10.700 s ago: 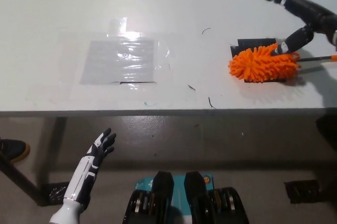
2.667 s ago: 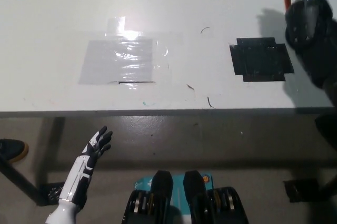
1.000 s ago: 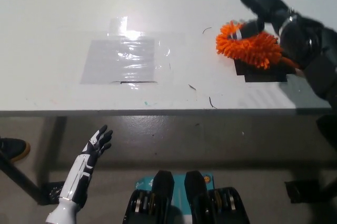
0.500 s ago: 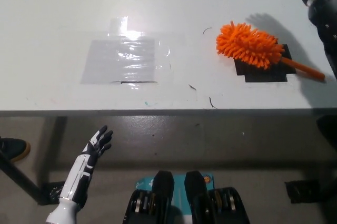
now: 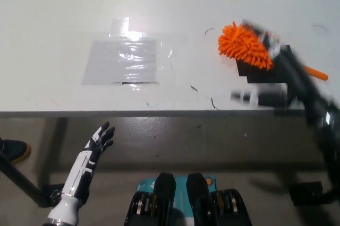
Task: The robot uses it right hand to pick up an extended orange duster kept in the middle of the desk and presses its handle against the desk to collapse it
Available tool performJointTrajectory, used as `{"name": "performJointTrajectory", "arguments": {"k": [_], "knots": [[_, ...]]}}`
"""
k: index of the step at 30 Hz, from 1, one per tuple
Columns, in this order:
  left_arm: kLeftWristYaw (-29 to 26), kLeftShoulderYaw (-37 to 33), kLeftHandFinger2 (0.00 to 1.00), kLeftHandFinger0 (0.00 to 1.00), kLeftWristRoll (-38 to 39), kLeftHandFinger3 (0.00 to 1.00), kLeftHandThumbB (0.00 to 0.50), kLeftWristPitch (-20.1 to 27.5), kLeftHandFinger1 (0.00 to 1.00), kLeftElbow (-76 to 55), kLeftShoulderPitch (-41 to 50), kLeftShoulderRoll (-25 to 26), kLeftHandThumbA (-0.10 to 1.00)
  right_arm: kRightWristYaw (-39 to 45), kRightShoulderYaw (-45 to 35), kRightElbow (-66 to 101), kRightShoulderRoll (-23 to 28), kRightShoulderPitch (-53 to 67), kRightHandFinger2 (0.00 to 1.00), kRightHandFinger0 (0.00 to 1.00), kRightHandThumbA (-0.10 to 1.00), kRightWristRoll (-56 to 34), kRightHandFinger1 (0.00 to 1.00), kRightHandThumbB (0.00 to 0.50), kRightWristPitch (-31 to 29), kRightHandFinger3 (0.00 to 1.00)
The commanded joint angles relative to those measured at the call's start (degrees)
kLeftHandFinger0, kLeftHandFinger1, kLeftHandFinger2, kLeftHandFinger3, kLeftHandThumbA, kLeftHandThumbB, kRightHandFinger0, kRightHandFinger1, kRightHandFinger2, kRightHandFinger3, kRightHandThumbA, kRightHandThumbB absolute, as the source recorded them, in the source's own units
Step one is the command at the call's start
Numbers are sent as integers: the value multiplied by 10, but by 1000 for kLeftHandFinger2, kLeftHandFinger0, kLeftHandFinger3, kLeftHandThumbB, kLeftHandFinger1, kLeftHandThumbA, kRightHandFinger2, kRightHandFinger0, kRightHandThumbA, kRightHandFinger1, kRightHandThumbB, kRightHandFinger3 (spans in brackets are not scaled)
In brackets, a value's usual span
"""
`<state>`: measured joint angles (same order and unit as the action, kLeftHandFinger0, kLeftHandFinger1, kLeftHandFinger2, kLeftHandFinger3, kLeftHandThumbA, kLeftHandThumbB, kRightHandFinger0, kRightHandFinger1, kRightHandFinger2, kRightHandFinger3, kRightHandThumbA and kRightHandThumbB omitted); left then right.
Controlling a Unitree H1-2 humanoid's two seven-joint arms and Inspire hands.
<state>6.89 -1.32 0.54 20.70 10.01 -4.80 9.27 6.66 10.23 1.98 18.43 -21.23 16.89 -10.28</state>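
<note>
The orange duster (image 5: 245,45) lies on the white desk (image 5: 64,14), its fluffy head partly over a black tape patch (image 5: 258,72). Only the orange tip of its handle (image 5: 317,74) shows, further right. My black right arm (image 5: 305,96) crosses over the duster's handle as a motion-blurred streak. The right hand (image 5: 264,97) is a dark smear over the duster's fluffy head, too blurred to read. My white left hand (image 5: 99,142) rests open below the desk's front edge at lower left, holding nothing.
A clear plastic sheet (image 5: 124,59) is taped flat on the desk left of the middle. The desk's front edge (image 5: 159,113) runs across the picture. A dark shoe (image 5: 11,150) shows on the floor at far left.
My right arm has swung down from the desk's far right toward the near edge, now blurred across the duster's handle. The duster lies where it was half a second ago.
</note>
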Motion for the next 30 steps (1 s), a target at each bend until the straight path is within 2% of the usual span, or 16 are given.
{"name": "performJointTrajectory", "arguments": {"k": [1, 3, 5, 6, 10, 12, 13, 14, 16, 18, 23, 26, 30], "knots": [[26, -3, 1000, 1000, 18, 1000, 181, 19, 1000, -10, -56, 18, 1000, -100, -38, 310, -72, 191, 1000, 1000, 1000, -169, 1000, 335, -166, 1000], [27, -3, 1000, 1000, 20, 1000, 176, 24, 1000, -10, -55, 19, 1000, -90, -34, 264, -93, 200, 1000, 1000, 1000, -182, 1000, 313, -166, 1000], [28, -4, 1000, 1000, 19, 1000, 178, 25, 1000, -11, -52, 19, 1000, -78, -35, 229, -102, 209, 1000, 1000, 1000, -187, 1000, 221, -166, 1000], [28, -4, 1000, 1000, 19, 1000, 177, 24, 1000, -12, -51, 19, 1000, -70, -37, 198, -106, 210, 1000, 1000, 1000, -188, 1000, 205, -166, 1000], [28, -3, 1000, 1000, 20, 1000, 172, 19, 1000, -15, -51, 19, 1000, -34, -53, 107, -115, 184, 1000, 1000, 1000, -216, 1000, 237, -107, 1000], [28, -2, 1000, 1000, 20, 1000, 170, 18, 1000, -17, -50, 17, 1000, -26, -60, 77, -115, 172, 1000, 1000, 1000, -204, 1000, 217, -85, 1000], [26, -2, 1000, 1000, 16, 1000, 168, 17, 1000, -17, -50, 18, 1000, -16, -63, 50, -114, 161, 1000, 1000, 1000, -210, 1000, 192, -89, 1000], [27, -2, 1000, 1000, 19, 1000, 166, 18, 1000, -17, -50, 17, 1000, -5, -66, 24, -112, 153, 1000, 1000, 1000, -216, 1000, 191, -78, 1000], [26, -1, 1000, 1000, 19, 1000, 164, 16, 1000, -19, -47, 17, 1000, 4, -71, -8, -111, 143, 1000, 1000, 1000, -224, 1000, 224, -66, 1000], [28, 1, 1000, 1000, 22, 1000, 154, 16, 1000, -20, -47, 17, 1000, 21, -74, -39, -110, 131, 1000, 1000, 1000, -243, 1000, 180, -64, 1000], [28, 1, 1000, 1000, 19, 1000, 137, 22, 1000, -19, -43, 18, 1000, 35, -70, -61, -102, 113, 1000, 1000, 1000, -236, 1000, 144, -43, 1000], [32, 1, 1000, 1000, 23, 1000, 114, 20, 1000, -21, -44, 18, 1000, 49, -65, -72, -99, 104, 1000, 1000, 1000, -244, 1000, 181, -31, 1000], [33, 1, 1000, 1000, 23, 1000, 105, 20, 1000, -15, -48, 18, 1000, 58, -57, -72, -93, 103, 1000, 1000, 1000, -228, 1000, 177, -28, 1000]]}}
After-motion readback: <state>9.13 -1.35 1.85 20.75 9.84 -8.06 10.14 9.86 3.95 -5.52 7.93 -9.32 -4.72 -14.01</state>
